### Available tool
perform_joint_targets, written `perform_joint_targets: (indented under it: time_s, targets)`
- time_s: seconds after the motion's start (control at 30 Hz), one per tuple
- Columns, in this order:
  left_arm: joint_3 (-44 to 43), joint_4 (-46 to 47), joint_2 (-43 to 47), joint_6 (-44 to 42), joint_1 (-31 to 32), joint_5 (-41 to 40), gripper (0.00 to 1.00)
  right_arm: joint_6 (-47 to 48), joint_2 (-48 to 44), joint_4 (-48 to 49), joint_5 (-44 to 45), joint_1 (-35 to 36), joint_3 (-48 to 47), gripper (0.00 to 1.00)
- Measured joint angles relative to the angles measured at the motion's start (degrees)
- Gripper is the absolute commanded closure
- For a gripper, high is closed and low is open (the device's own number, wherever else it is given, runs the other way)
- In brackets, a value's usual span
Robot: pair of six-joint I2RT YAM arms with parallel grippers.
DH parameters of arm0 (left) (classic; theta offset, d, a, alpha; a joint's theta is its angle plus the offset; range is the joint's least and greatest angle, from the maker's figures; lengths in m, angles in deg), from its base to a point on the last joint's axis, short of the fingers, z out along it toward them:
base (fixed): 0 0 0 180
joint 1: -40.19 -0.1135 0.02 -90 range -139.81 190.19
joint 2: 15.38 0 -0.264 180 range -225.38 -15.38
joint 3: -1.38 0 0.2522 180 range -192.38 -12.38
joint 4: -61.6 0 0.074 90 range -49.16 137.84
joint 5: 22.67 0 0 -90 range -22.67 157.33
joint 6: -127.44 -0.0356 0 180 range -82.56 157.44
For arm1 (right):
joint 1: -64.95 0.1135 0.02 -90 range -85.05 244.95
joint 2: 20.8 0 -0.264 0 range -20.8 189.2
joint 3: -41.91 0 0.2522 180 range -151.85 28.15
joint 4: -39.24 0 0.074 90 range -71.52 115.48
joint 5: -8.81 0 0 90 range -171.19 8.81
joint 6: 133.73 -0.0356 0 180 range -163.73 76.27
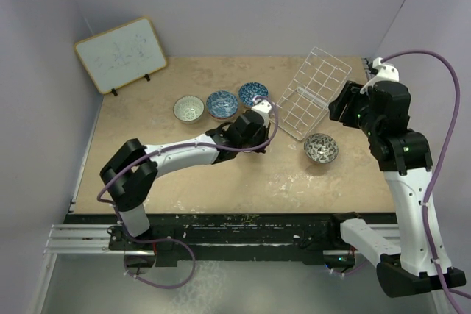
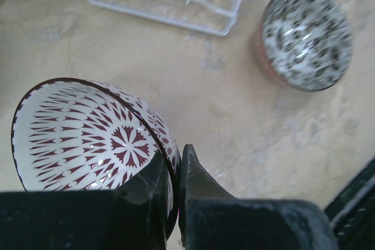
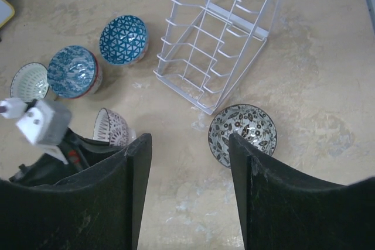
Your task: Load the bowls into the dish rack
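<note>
One mottled beige worktop carries everything. Framed whiteboard stands propped at the far left corner. White wire dish rack sits toward the far right corner, skewed to the edges, its gridded back rising from the base.

Left gripper is out over mid-worktop, just left of the rack's near end. Its fingers are nearly closed, pinching the rim of the red-patterned bowl, one finger inside and one outside. That bowl is tipped on edge, its inside facing left; cannot tell whether it touches the surface.

Right gripper hangs above the right side of the worktop, by the rack's right end. Its fingers are spread wide, with nothing between them.

Three bowls run in a row left of the rack, toward the far edge: pale green-lined bowl, blue bowl and teal bowl. The latter two look close, possibly touching. Grey-speckled bowl sits upright just off the rack's near corner.
</note>
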Motion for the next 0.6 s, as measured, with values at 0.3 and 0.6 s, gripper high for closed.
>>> perform_joint_targets:
  time_s: [0.3, 0.6]
  targets:
    - [7.4, 20.7, 4.9, 15.6, 0.0, 1.1, 1.00, -0.6, -1.1, -1.3, -3.0, 0.0, 0.0, 0.45]
    - [15.2, 47.6, 0.6, 35.4, -1.1, -4.9, 1.00, -1.2, -3.8, -2.3, -7.2, 0.0, 0.0, 0.45]
